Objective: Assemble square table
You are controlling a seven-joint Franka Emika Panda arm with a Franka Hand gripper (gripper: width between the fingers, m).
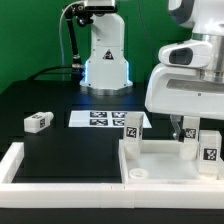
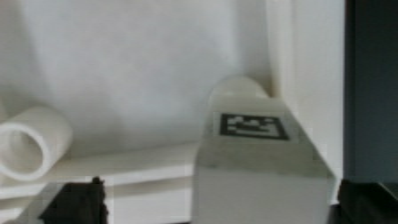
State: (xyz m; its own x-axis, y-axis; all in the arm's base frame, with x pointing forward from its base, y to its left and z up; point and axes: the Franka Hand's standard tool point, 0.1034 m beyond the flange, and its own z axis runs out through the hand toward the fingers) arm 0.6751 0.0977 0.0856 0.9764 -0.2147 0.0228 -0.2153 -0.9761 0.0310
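Observation:
The white square panel lies at the exterior view's lower right. Its raised rim and a round socket show in the wrist view. A tagged leg block stands at its far left corner and another at its right side. One loose leg lies on the black surface to the left. My gripper hangs low over the panel's right part. In the wrist view a tagged leg stands upright between my gripper's fingers. The jaws are apart, with a gap beside one finger.
The marker board lies behind the panel near the middle. The robot base stands at the back. Long white bars frame the work surface's front and left.

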